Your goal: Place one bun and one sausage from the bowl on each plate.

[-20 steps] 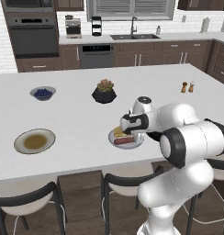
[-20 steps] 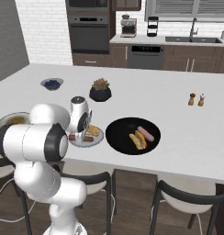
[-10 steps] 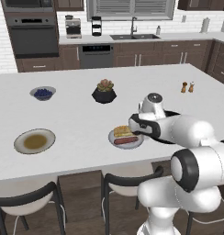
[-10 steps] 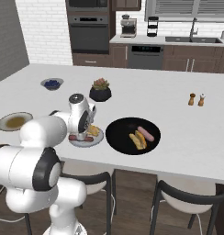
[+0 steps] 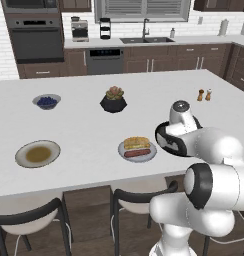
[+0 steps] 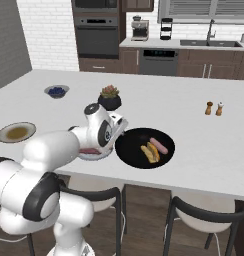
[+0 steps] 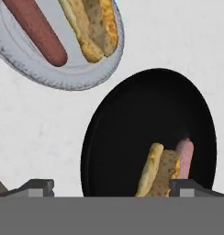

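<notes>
The light grey plate point(image 5: 144, 157) holds one bun point(image 5: 137, 142) and one sausage point(image 5: 135, 153); in the hand view this plate point(image 7: 81, 75) sits at the top left. The black bowl point(image 6: 131, 150) lies just right of it with a bun point(image 6: 150, 151) and a sausage point(image 6: 159, 145) inside. My gripper point(image 7: 114, 188) is open and empty, hovering above the bowl point(image 7: 141, 119) near its plate-side rim, with the bowl's bun point(image 7: 155, 172) and sausage point(image 7: 184, 158) close to one fingertip point(image 7: 192, 186). The beige-rimmed plate point(image 5: 38, 153) lies bare at the far left.
A small grey bowl of blue berries point(image 5: 46, 101) and a black plant pot point(image 5: 113, 102) stand further back on the white counter point(image 5: 84, 125). Salt and pepper shakers point(image 5: 204, 94) stand at the right. Stools point(image 5: 139, 197) line the counter's near edge.
The arm has swung right, from above the grey plate to above the black bowl. The gripper has stayed open and empty. Food on the plate and in the bowl has not moved.
</notes>
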